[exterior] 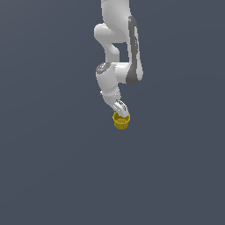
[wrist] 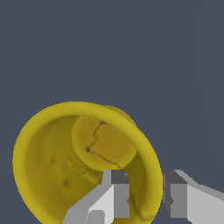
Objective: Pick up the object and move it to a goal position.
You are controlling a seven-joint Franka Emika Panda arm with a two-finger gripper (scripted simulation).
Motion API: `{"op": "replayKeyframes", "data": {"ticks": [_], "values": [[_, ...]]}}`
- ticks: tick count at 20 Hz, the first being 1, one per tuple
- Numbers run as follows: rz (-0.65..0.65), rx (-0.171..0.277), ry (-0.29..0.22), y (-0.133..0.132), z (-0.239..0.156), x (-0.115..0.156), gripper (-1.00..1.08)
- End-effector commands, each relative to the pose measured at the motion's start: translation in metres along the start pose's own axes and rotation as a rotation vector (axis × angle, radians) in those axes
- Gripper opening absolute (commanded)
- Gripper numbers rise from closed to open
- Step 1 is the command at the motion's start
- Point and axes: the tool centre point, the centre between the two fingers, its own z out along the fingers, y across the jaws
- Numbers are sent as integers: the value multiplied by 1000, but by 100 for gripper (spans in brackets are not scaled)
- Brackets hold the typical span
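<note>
I see the cup (exterior: 121,121) just under the end of the arm (exterior: 117,66), a little below the middle of the exterior view, with plain grey-blue ground (exterior: 52,176) all around it. It sits mouth-up there, its rim wider than its base. I cannot tell from that view whether it rests on the ground or hangs clear of it.

On the wrist view the cup (wrist: 57,162) fills the lower half, and I look straight into its mouth: a thick yellow rim, a mottled inner wall, and a round bottom with a dark crack-like line across it.

The gripper (wrist: 146,197) straddles the rim on one side. One finger (wrist: 116,197) is inside the cup, against the inner wall; the other finger (wrist: 177,194) is outside it. The rim wall runs between them, so I read the gripper as pinching the cup by its wall. In the exterior view the gripper (exterior: 121,110) meets the cup's rim from above, tilted.
</note>
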Motion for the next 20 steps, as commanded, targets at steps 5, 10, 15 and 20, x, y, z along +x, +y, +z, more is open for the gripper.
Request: {"op": "replayKeyframes", "data": {"ticks": [5, 10, 15, 20], "values": [[0, -1, -1, 1, 1, 0, -100], [0, 0, 0, -1, -4, 0, -100], [0, 0, 0, -3, -20, 1, -100], [2, -2, 1, -7, -49, 4, -100]]}}
